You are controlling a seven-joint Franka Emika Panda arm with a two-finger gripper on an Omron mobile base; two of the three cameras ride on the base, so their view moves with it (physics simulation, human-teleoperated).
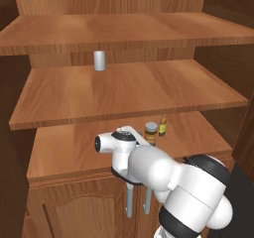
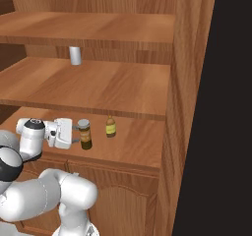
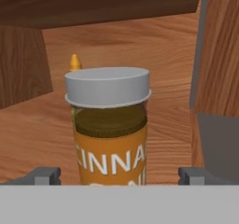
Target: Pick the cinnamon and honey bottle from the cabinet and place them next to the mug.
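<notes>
On the cabinet (image 2: 192,82) shelf, wide-open tool (image 3: 119,176) just short of cinnamon (image 3: 109,129), honey bottle (image 2: 110,127) just behind

**A:** so what's the arm actually look like?

**B:** glossy white rounded arm (image 1: 149,170), fat bulbous links, black bands at the joints, plus a dark ring round one end cap. The boxy white hand (image 2: 75,134) has two thin grey fingers (image 3: 46,175); up close the tips look like small square grey blocks. No visible cables, but a few small markings.
</notes>
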